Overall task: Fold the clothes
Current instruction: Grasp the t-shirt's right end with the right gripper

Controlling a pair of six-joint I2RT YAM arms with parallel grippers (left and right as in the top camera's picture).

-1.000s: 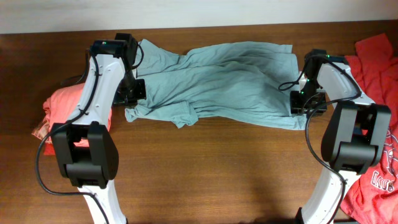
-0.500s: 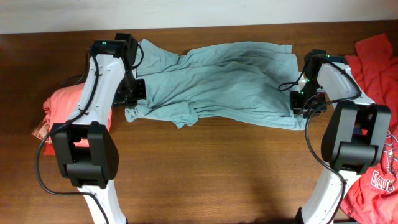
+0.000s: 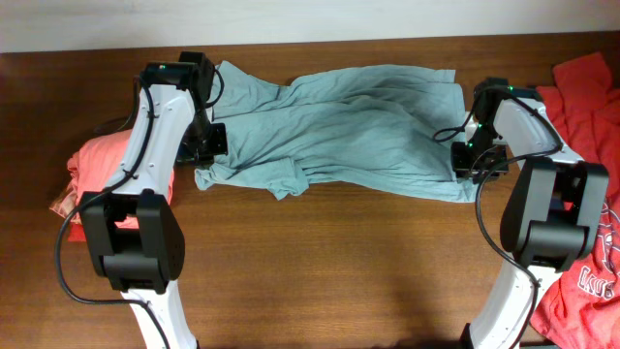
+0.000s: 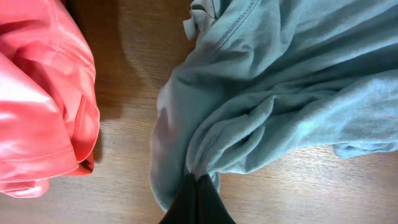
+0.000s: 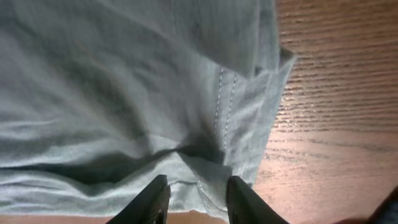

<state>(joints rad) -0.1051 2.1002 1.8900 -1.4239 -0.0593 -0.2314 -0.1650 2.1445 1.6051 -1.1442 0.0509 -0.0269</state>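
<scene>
Not much of the folding is done from where I stand. The large pale grey-blue cotton T-shirt (image 3: pixel 339 126) lies rumpled and unfolded across the far middle of the brown wooden table (image 3: pixel 339 271), stretched between the two arms, with a sleeve trailing toward the near edge and creases all over it. A coral-red bundle of cloth (image 3: pixel 97 160) sits by the left arm's base and looks dealt with, though I can't say how neatly. Over on the right a loose heap of coral-red shirts (image 3: pixel 586 97), one with white print, still waits.

The left gripper (image 4: pixel 198 183) has its fingers pressed together on a bunched pinch of the grey-blue shirt near the collar end. The right gripper (image 5: pixel 198 182) stands with its fingers (image 5: pixel 155 199) apart, astride the stitched hem at the shirt's right edge, where a small pucker rises between them; they aren't closed on it.

I'd judge the shirt must first be pulled flat, and every fold is still to come.

Against the overhead view a second ago, almost nothing differs: arms and shirt sit where they were
</scene>
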